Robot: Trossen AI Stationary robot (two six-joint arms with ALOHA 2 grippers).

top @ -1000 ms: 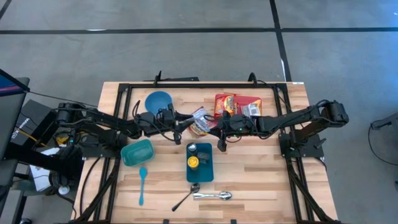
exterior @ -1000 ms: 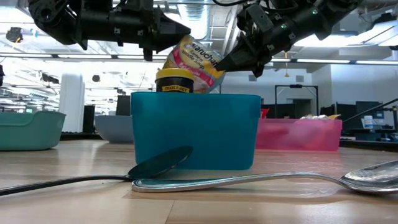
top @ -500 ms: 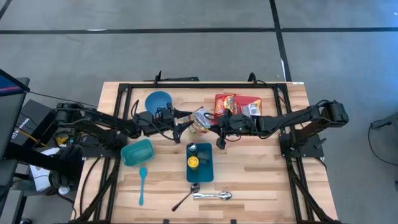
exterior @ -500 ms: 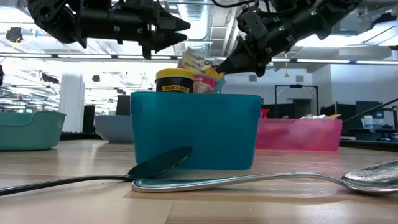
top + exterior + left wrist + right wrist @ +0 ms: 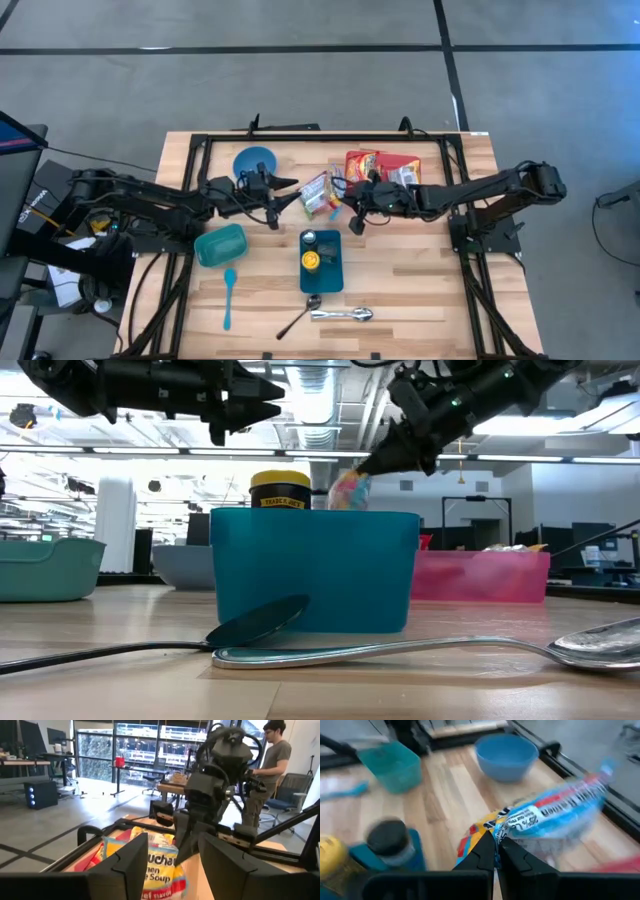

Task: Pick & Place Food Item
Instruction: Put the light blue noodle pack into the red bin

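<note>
while it hangs above the middle of the wooden table, the soup packet is pinched at one corner by the right gripper, whose jaws are clenched on the wrapper; the right wrist view shows the two dark fingertips pressed together on the packet's edge. the packet is lifted clear of the tabletop, over the boards just beyond the far end of the dark teal bin, between the two grippers. the left gripper sits just beside the packet on its other side, jaws parted and released, with the packet seen past its two fingers in the left wrist view and not held between them. inside the dark teal bin stand a yellow jar with a black lid and a second dark-lidded container. a blue bowl lies near the far left of the table, a light teal container nearer the left arm, and a light blue spoon by it. a pink tray of snack packets lies behind the right gripper. a black spoon and a metal spoon lie at the near edge. a person stands in the room beyond.
</note>
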